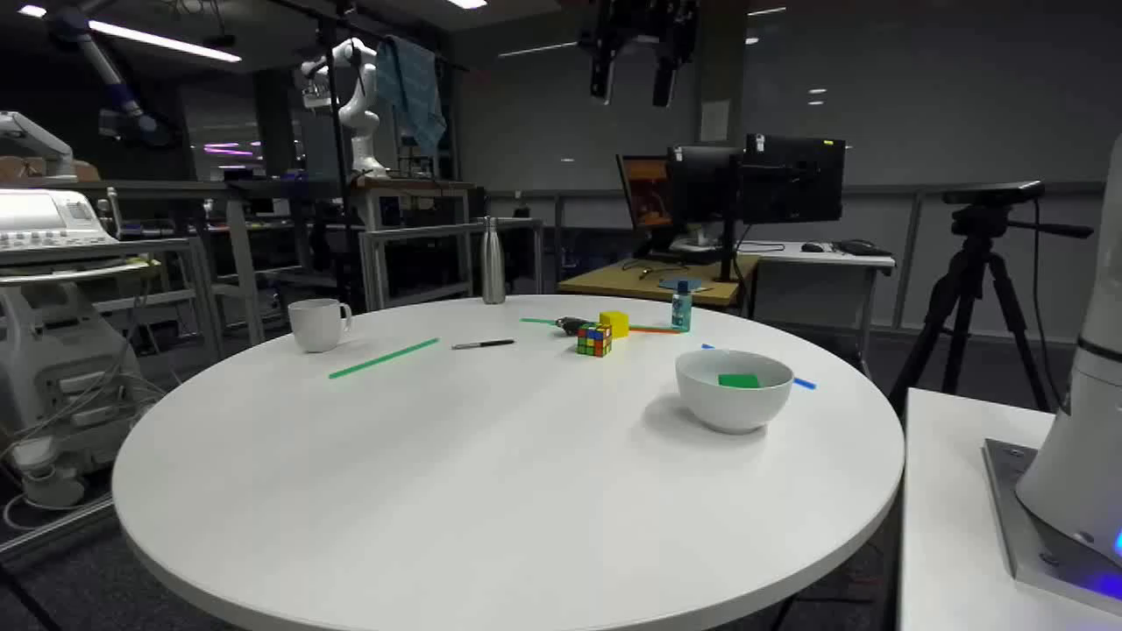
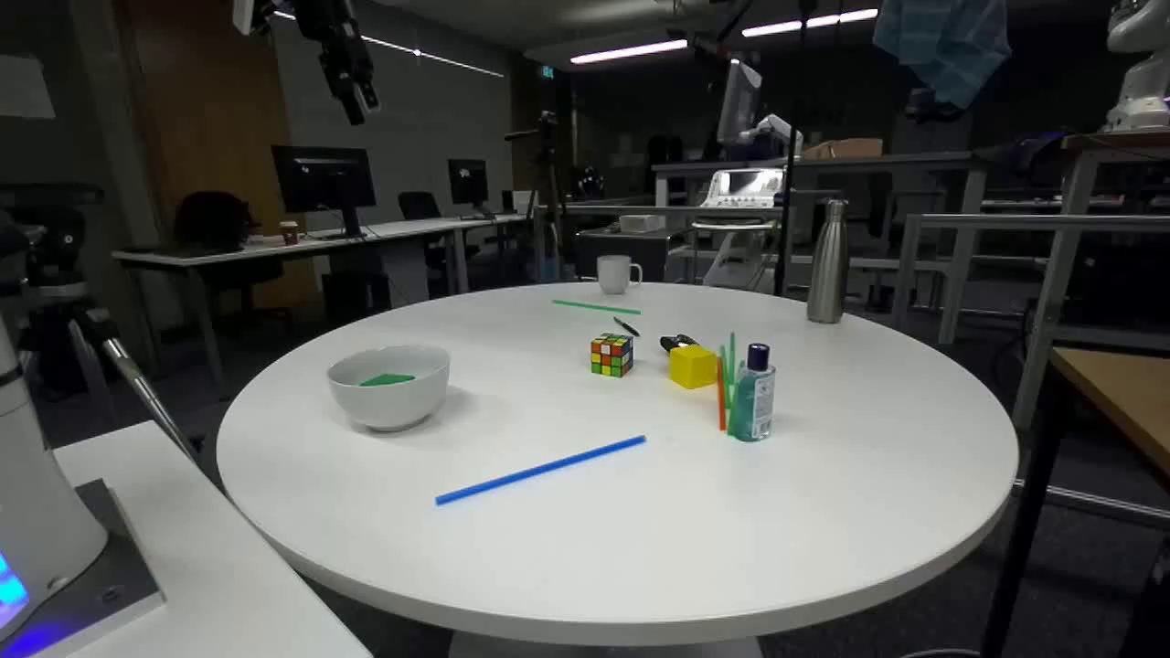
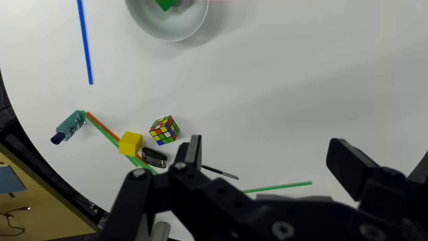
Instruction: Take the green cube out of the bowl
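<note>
The white bowl [image 1: 734, 407] stands upright on the round white table; it also shows in an exterior view [image 2: 391, 407]. In the wrist view the bowl [image 3: 170, 31] is cut off by the top edge. The green cube [image 1: 739, 380] lies inside the bowl, and its top shows over the rim in an exterior view [image 2: 388, 379]. Part of the cube [image 3: 165, 4] shows at the top of the wrist view. My gripper [image 1: 631, 95] is open and empty, high above the table and away from the bowl. Its fingers are wide apart in the wrist view [image 3: 264, 142].
A Rubik's cube [image 3: 165, 130], yellow block [image 3: 130, 144], black stapler [image 3: 154, 157], teal bottle [image 3: 71, 125] and thin sticks lie grouped together. A blue stick [image 2: 541, 471] lies near the bowl. A white mug [image 1: 317, 325], pen [image 1: 484, 344] and metal bottle [image 1: 493, 263] stand farther off.
</note>
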`<action>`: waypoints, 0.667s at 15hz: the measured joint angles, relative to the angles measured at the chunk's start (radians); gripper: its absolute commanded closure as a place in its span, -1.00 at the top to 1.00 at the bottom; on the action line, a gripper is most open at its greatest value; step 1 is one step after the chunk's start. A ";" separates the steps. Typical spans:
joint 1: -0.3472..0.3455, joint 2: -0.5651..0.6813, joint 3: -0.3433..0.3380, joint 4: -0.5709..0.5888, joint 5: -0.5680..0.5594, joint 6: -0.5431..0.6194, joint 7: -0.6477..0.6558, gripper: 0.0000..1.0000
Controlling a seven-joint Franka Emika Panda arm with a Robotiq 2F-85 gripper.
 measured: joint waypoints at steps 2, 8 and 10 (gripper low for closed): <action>0.000 0.000 0.000 0.000 0.000 0.000 0.000 1.00; 0.023 0.039 0.034 -0.009 -0.008 0.031 0.067 1.00; 0.034 0.102 0.071 -0.013 -0.031 0.093 0.130 1.00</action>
